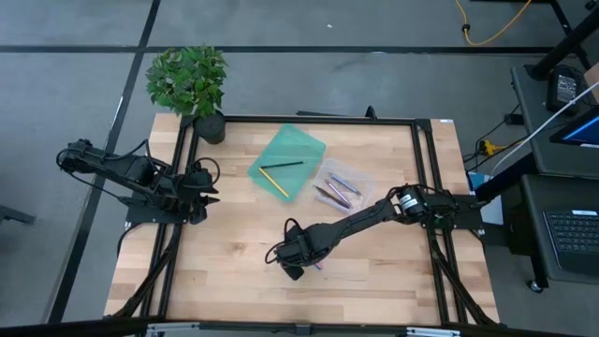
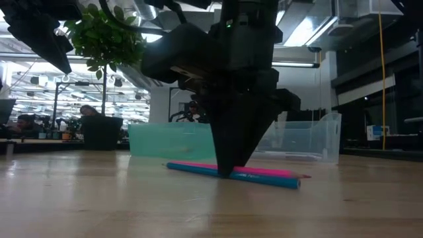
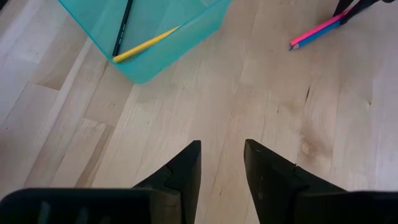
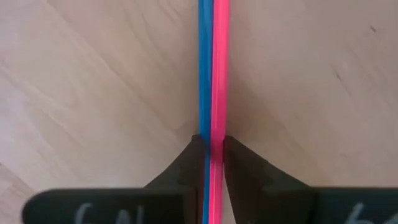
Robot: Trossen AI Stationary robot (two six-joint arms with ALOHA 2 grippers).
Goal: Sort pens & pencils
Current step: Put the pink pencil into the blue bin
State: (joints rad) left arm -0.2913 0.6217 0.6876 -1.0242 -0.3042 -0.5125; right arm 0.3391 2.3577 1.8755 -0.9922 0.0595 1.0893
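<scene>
A pink stick (image 4: 219, 74) and a blue stick (image 4: 203, 74) lie side by side on the wooden table, near its middle. My right gripper (image 4: 211, 148) stands over them, pointing down, shut on the pair; the low view shows its tips (image 2: 229, 169) at the table. A yellow stick (image 3: 146, 43) and a black stick (image 3: 122, 28) lie in the teal tray (image 1: 298, 145). Several lavender and brown sticks rest in the clear tray (image 1: 339, 185). My left gripper (image 3: 222, 155) is open above bare wood at the table's left side (image 1: 204, 192). My right gripper pinches the pink stick (image 4: 217, 134) and the blue stick (image 4: 204, 134) together between its two fingers, one finger (image 4: 194, 158) beside the blue one and the other beside the pink one. It comes from above, pointing down, fingers across the sticks. Both sticks (image 2: 264, 176) lie flat on the table.
A potted plant (image 1: 192, 84) stands at the table's far left corner. The teal tray (image 2: 168, 140) and clear tray (image 2: 301, 137) sit side by side beyond the gripper. Bare wood stretches along the near edge and around the left gripper. People show in the room behind.
</scene>
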